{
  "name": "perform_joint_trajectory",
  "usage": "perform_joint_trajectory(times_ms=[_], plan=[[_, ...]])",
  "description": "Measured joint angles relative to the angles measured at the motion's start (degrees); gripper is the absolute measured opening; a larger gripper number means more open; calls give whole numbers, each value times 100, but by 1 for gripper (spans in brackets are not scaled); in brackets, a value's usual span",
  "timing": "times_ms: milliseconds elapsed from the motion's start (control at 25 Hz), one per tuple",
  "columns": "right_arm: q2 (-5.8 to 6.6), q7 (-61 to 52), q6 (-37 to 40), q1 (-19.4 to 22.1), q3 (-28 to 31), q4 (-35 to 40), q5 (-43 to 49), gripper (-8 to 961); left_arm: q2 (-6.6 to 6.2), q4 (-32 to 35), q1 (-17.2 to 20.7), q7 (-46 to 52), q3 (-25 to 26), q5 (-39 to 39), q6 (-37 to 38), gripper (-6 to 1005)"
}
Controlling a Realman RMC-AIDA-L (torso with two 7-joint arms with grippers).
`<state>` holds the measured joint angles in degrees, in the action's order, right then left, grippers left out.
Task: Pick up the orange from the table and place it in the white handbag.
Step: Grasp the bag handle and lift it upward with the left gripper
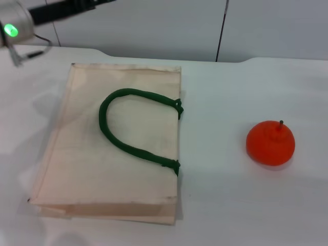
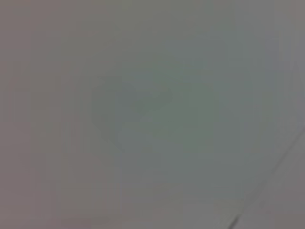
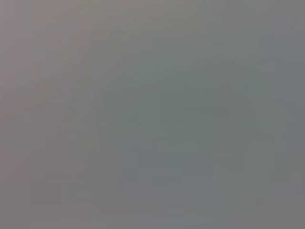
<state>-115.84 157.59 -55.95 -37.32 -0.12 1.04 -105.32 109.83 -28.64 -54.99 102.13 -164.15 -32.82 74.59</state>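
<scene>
Nearest the camera lies the bag (image 1: 110, 148), flat on the table (image 1: 225, 205), its mouth edge closed and one green handle (image 1: 130, 128) looped across its upper face. Right of the bag, well apart from it, the orange (image 1: 270, 143) sits upright on bare tabletop, stem up. It looks firm, fairly light and smooth-skinned, likely to roll or slip, so a hold across its widest middle seems best. Since the bag lies flat, its mouth probably needs opening first. Beyond the bag's far left corner hangs the left arm (image 1: 18, 25), green light lit; its pincer's state cannot be told. No right gripper shows.
</scene>
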Motion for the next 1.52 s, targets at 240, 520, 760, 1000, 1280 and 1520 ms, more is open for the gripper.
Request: perform_joint_trajectory(times_ms=[240, 520, 760, 1000, 1280, 1520], plan=[[0, 0, 0, 6, 22, 5, -15, 890, -190, -1144, -317, 790, -7, 1542, 1220, 879], [0, -6, -6, -9, 25, 63, -17, 890, -187, -1240, -780, 1034, -4, 3416, 1201, 879], [0, -9, -10, -51, 21, 59, 3, 890, -134, -739, -828, 958, -3, 3661, 756, 879], [0, -9, -13, -53, 21, 61, -13, 891, -48, -272, -874, 1017, -3, 4061, 17, 879], [0, -9, -13, -64, 21, 49, -25, 890, 41, 214, -887, 1102, -3, 4228, -722, 879], [0, -9, -13, -105, 21, 30, -31, 891, 24, 616, -890, 1086, -3, 4250, -961, 879]])
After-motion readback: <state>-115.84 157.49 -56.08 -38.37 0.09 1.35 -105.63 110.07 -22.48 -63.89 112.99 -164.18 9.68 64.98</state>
